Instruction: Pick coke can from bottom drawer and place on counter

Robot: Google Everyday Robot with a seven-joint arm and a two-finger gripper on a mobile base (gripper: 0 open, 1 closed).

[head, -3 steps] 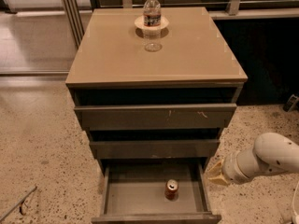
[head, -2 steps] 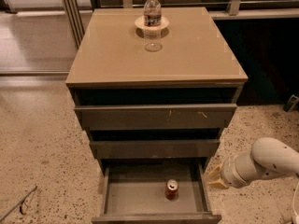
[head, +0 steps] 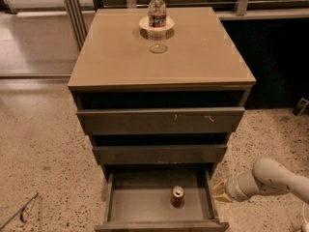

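Camera view, three-drawer cabinet seen from above and in front.
- Bench [head: 193,57]: glossy tan top. Water bottle [head: 157,8] upright near the 12 o'clock edge, a pale round disc [head: 144,23] behind it.
- Top drawer [head: 159,121] and middle drawer [head: 159,154]: each pulled out slightly.
- Bottom drawer [head: 140,204]: pulled open, interior visible.
- Coke can [head: 177,196]: upright on the drawer floor, silver top showing, toward 3 o'clock of the drawer's centre, clear of the walls.
- Hand [head: 219,191]: at 3 o'clock of the can, just outside the drawer's side wall, low over the speckled floor [head: 38,149], apart from the can. White arm [head: 273,178] enters from 4 o'clock.
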